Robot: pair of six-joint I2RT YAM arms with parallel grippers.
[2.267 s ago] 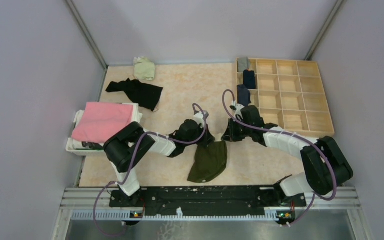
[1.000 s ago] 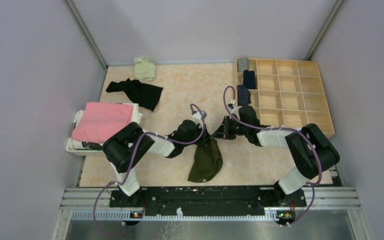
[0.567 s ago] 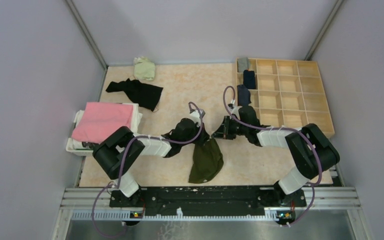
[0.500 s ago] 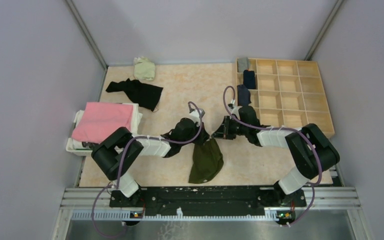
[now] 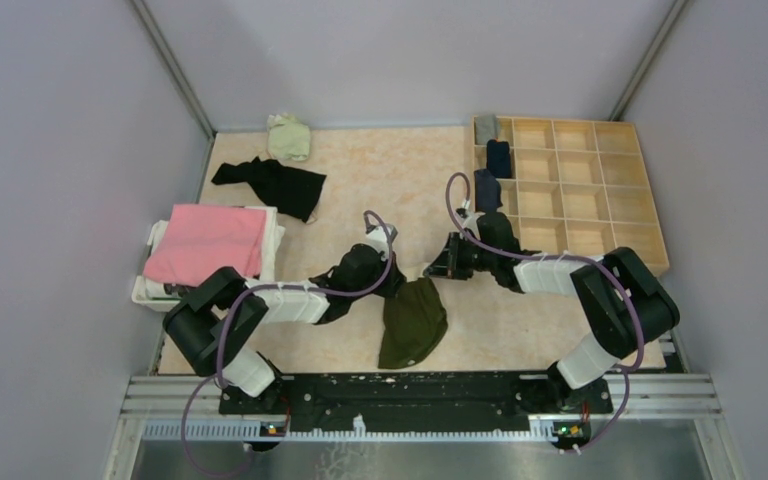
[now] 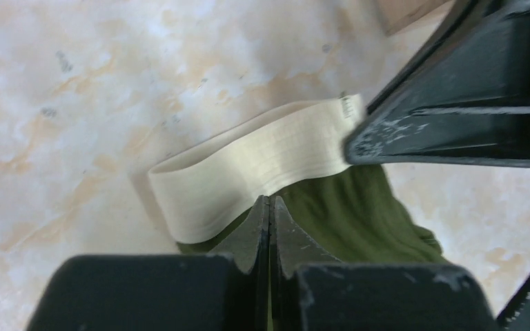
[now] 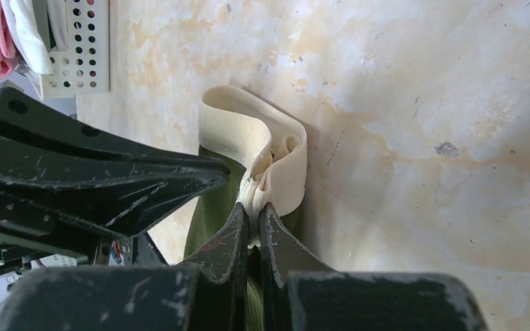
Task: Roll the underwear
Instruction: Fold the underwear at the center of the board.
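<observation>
Underwear (image 5: 415, 318), olive with a cream waistband (image 6: 248, 162), lies on the marbled worktop (image 5: 390, 175) between the two arms, and the waistband stands up in a loop at its far end. The left pincer (image 6: 270, 207) is pressed shut at the band's lower edge, with the green cloth lying unpinched under its tips. The right pincer (image 7: 251, 217) is clamped narrow on a bunched fold of the same band from the opposite side. A wooden divided tray (image 5: 610, 205) sits to the right.
</observation>
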